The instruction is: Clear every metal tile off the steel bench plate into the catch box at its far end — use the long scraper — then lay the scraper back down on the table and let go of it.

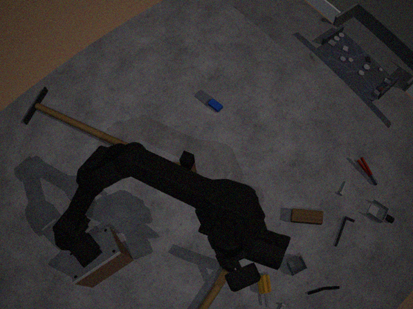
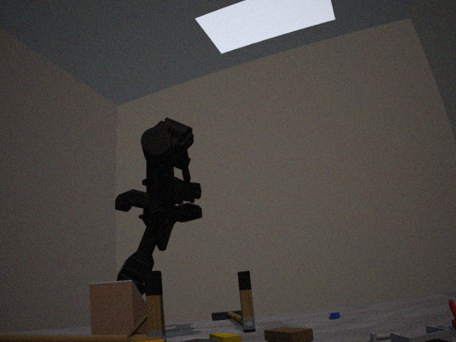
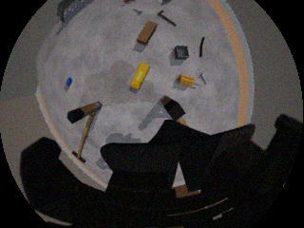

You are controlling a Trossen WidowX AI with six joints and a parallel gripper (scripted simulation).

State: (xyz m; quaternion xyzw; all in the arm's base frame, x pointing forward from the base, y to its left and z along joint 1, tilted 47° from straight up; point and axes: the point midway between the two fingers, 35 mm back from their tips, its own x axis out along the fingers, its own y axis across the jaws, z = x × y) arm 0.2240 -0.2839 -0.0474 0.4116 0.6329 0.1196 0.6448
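Fingers are wide open with nothing between them. The gripper (image 1: 240, 274) hangs over the near edge of the mottled grey table (image 1: 240, 61).

The long scraper (image 1: 76, 123) isn't picked up. It lies flat on the table well to the side: pale wooden handle, flat dark crossbar blade, and its near end runs under the arm (image 1: 169, 179).

The top view shows the steel bench plate (image 1: 328, 55) way off at the far corner. Small pale round and square metal tiles (image 1: 351, 59) are scattered on it, and the dark-walled catch box (image 1: 384, 33) is right behind.

The exterior view only gives the arm's black silhouette reared up high. The wrist view is mostly dark gripper body.
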